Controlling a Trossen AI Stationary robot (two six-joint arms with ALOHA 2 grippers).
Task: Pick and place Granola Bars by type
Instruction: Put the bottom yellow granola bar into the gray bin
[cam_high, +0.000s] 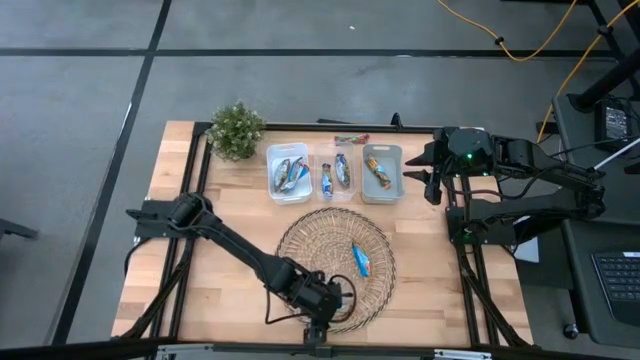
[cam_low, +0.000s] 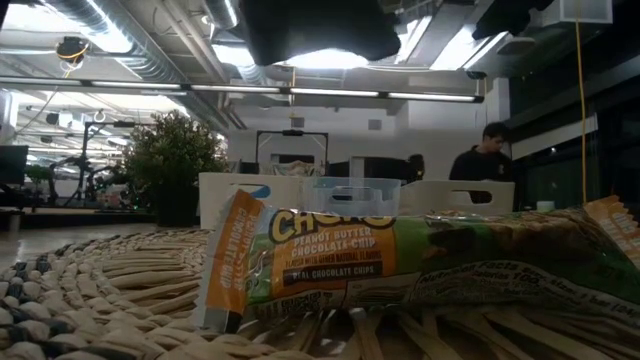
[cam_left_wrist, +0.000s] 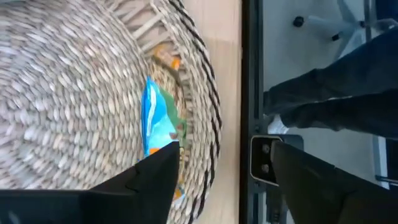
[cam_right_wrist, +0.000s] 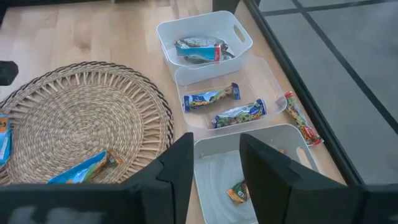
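While the right gripper (cam_right_wrist: 214, 165) waited half open over the bins (cam_high: 334, 172), the left gripper (cam_left_wrist: 224, 180) hung open above the wicker tray's (cam_high: 300, 240) near edge, holding nothing.

Woven wicker tray (cam_high: 312, 240) — glossy foil bars (cam_high: 360, 260) — pale wood table (cam_high: 230, 270).

The wooden table (cam_high: 235, 265) lies bare left of the wicker tray (cam_high: 310, 235), an open approach; the tray's middle is free, one blue bar (cam_high: 360, 259) lying toward its right side; the left gripper (cam_high: 343, 295) and its arm occupy the tray's near edge, over another bar (cam_left_wrist: 158, 121); three bins (cam_high: 334, 173) stand in a row just behind the tray; a potted plant (cam_high: 236, 129) blocks the far left corner; the right gripper (cam_high: 432, 187) hangs beside the rightmost bin; a loose bar (cam_high: 352, 139) lies behind the bins.
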